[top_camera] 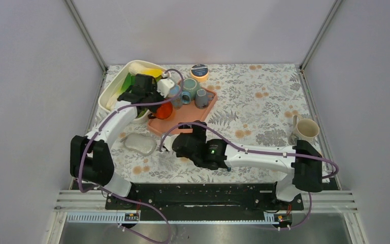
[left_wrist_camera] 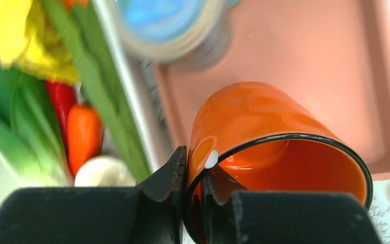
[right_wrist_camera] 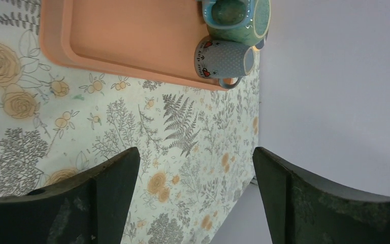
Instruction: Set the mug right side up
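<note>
An orange mug point(left_wrist_camera: 264, 132) with a black rim lies tilted over the pink tray point(left_wrist_camera: 330, 61). My left gripper point(left_wrist_camera: 195, 173) is shut on its rim, one finger outside the wall and one inside. In the top view the orange mug point(top_camera: 164, 110) sits at the tray's left end point(top_camera: 183, 124) under my left gripper point(top_camera: 157, 99). My right gripper point(right_wrist_camera: 195, 168) is open and empty above the floral cloth; in the top view it point(top_camera: 168, 144) hovers just in front of the tray.
A white bin point(top_camera: 112, 94) of toy vegetables stands left of the tray. Teal and grey mugs point(top_camera: 195, 94) stand at the tray's back. A cream mug point(top_camera: 304, 130) stands at the right. A grey pad point(top_camera: 138, 144) lies front left; a round tin point(top_camera: 199, 71) at the back.
</note>
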`<move>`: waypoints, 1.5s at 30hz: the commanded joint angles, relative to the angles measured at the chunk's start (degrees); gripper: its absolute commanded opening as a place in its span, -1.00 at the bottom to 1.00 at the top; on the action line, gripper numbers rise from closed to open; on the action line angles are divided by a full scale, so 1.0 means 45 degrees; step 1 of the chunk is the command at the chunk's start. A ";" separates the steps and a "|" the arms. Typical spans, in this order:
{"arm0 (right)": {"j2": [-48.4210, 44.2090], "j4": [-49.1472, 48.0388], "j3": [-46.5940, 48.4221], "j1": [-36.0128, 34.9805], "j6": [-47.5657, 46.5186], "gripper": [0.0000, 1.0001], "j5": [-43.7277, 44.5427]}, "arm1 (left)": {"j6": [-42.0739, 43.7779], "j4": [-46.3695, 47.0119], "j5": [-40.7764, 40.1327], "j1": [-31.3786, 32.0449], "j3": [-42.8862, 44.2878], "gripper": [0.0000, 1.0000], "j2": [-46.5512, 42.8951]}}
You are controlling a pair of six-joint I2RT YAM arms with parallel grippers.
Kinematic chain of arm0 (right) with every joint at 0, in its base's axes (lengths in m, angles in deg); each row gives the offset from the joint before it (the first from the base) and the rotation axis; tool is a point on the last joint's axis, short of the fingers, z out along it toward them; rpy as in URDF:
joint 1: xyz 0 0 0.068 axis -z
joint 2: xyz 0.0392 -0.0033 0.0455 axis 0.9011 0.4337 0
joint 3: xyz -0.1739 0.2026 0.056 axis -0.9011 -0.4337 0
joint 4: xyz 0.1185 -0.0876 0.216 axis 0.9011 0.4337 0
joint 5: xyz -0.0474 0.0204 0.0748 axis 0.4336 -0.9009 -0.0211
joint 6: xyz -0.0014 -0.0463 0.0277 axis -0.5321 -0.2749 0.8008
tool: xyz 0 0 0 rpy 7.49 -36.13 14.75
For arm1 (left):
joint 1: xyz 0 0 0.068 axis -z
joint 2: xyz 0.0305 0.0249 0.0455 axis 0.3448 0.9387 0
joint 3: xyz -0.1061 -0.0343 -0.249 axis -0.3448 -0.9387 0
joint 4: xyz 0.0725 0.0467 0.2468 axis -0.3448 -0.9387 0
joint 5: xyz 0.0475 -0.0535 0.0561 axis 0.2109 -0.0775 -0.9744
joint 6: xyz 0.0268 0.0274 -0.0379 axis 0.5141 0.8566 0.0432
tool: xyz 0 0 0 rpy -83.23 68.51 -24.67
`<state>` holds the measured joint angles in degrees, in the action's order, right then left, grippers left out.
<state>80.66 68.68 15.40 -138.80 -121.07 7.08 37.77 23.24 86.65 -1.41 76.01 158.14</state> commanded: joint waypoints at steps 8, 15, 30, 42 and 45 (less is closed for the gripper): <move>-0.2236 -0.0884 -0.0959 0.0733 0.2907 0.85 -0.3616 | 0.0749 -0.2595 0.2651 -0.7603 0.0271 -1.00 -0.2688; -0.2121 -0.0640 -0.0628 0.1874 0.4659 0.87 -0.4253 | 0.1890 -0.2887 0.2428 -1.1139 0.0452 -1.00 -0.0867; -0.2652 -0.0485 -0.0955 0.3909 0.7025 0.89 -0.6088 | 0.2151 -0.2176 0.1779 -1.2253 0.1449 -0.68 0.3525; -0.2766 -0.0794 -0.1500 0.5090 0.8034 0.88 -0.6775 | 0.2123 -0.2681 0.2649 -1.2518 0.1807 0.14 0.2038; -0.3187 -0.0870 -0.1944 0.5254 0.8326 0.89 -0.6774 | 0.2106 -0.3594 0.3466 -1.2273 0.2226 0.17 0.1177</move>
<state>70.47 66.98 8.58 -116.20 -86.43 -22.10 46.73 10.24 95.98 -57.54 81.21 171.32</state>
